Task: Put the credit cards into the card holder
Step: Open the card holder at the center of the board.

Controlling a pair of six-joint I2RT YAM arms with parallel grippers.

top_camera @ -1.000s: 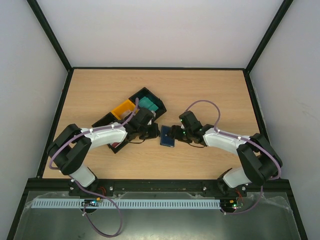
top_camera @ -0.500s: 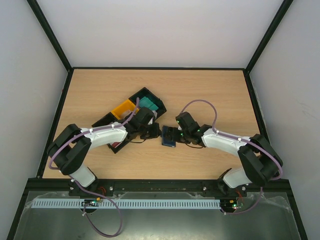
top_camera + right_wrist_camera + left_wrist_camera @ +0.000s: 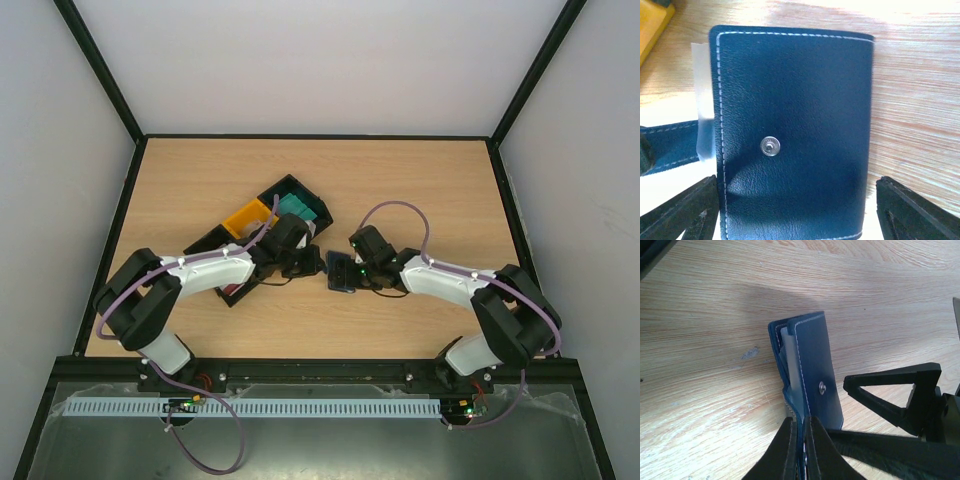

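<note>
Pale wood table [image 3: 420, 190]. At left, a black tray [image 3: 272, 188] with a yellow tray [image 3: 243, 217] inside it. Left gripper [image 3: 800, 422]: fingers clenched on the strap of the navy card holder [image 3: 812, 360], which sits mid-table between the two arms. It does not lie flat. A whitish credit card [image 3: 789, 352] is tucked inside, with one edge protruding. The snap stud [image 3: 770, 146] faces up. Right gripper [image 3: 796, 215]: fingers spread wide, one on each side of the card holder, grasping nothing.
</note>
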